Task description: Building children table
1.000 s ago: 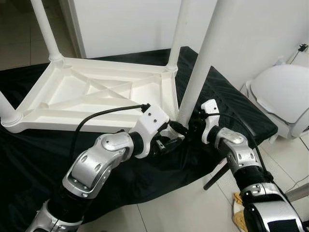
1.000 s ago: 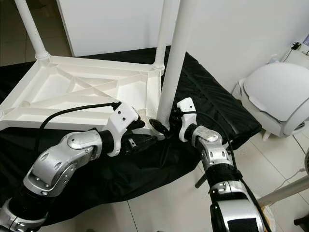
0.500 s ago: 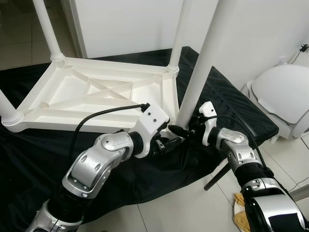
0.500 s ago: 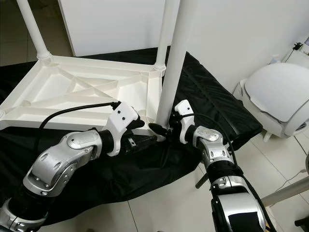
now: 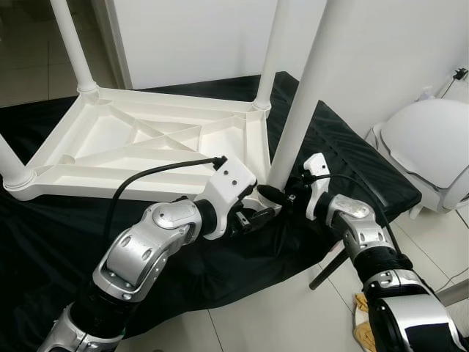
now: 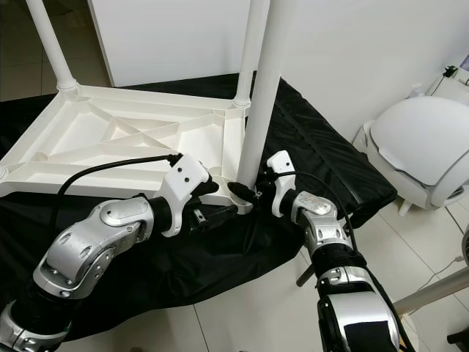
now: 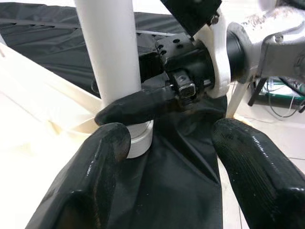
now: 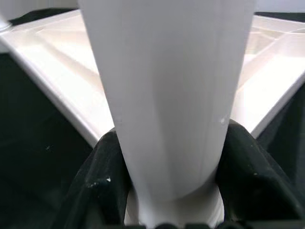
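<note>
Right claw (image 6: 244,192) clamped on white leg (image 6: 261,95) base | left claw (image 6: 220,213) open, beside socket | leg top cut off

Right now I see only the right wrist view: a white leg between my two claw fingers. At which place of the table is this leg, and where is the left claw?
Observer: The right claw grips the white leg just above its collar, at the near right corner of the upturned table top.
Operator: And the left claw?
Observer: The left claw is open and points at the foot of that same leg, one finger beside the collar, over the black cloth.
Operator: Do other legs stand?
Observer: Three: the far left leg, the far right leg and the near left leg, each at its own corner.
</note>
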Available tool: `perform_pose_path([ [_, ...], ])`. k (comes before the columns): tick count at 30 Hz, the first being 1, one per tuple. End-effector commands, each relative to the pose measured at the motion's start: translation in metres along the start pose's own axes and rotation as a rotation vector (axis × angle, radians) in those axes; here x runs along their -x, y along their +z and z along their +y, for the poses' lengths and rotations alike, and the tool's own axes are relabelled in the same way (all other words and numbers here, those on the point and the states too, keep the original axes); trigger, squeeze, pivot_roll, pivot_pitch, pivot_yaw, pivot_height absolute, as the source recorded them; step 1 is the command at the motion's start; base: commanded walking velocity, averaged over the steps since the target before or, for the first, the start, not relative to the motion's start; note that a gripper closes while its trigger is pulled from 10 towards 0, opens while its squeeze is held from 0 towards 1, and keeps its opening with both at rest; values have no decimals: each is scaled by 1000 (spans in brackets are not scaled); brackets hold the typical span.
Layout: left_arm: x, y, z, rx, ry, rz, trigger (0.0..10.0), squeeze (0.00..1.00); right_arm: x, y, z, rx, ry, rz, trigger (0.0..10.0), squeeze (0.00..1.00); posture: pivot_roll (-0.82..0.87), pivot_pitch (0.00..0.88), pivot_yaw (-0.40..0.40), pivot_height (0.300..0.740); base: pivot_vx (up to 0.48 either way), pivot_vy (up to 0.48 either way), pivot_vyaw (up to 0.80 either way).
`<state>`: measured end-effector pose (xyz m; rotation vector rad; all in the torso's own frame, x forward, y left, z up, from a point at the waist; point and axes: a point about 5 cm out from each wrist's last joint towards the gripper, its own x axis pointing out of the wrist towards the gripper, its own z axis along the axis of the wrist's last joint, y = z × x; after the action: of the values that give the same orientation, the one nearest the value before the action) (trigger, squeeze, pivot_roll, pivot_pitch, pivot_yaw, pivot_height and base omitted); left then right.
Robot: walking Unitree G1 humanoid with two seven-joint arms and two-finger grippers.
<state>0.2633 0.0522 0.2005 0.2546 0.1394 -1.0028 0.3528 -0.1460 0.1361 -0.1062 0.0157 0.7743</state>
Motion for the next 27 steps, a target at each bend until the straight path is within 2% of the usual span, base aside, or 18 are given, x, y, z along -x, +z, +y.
perform_pose_path([
  [1, 1, 0, -2, 1, -7, 4, 10000, 0, 1, -16, 6, -65, -55, 46, 0, 0, -44, 34, -39, 740, 0, 0, 0],
  [6, 1, 0, -2, -2, -8, 5, 10000, 0, -13, -11, 22, -167, -201, -11, 0, 0, -45, 31, -35, 740, 0, 0, 0],
  [11, 1, 0, -2, -4, -10, 6, 10000, 0, -20, -10, 31, -214, -300, -21, 0, 0, -46, 31, -34, 740, 0, 0, 0],
  [12, 1, 0, -2, -1, -13, 7, 10000, 0, -26, -6, 39, -246, -395, -39, 0, 0, -49, 33, -30, 740, 0, 0, 0],
  [13, 1, 0, -2, -1, -14, 8, 10000, 0, -27, -4, 42, -254, -438, -48, 0, 0, -49, 31, -30, 740, 0, 0, 0],
  [18, 0, 0, -3, 1, -16, 7, 10000, 0, -35, -1, 57, -333, -560, -48, 0, 0, -50, 35, -30, 740, 0, 0, 0],
  [20, 0, 0, -3, 2, -16, 7, 10000, 0, -35, 2, 61, -331, -624, -42, 0, 0, -49, 35, -31, 740, 0, 0, 0],
  [27, 1, 1, -1, 6, -1, 5, 10000, 0, -34, 6, 63, -334, -608, -38, 0, 0, -44, 29, -36, 740, 0, 0, 0],
])
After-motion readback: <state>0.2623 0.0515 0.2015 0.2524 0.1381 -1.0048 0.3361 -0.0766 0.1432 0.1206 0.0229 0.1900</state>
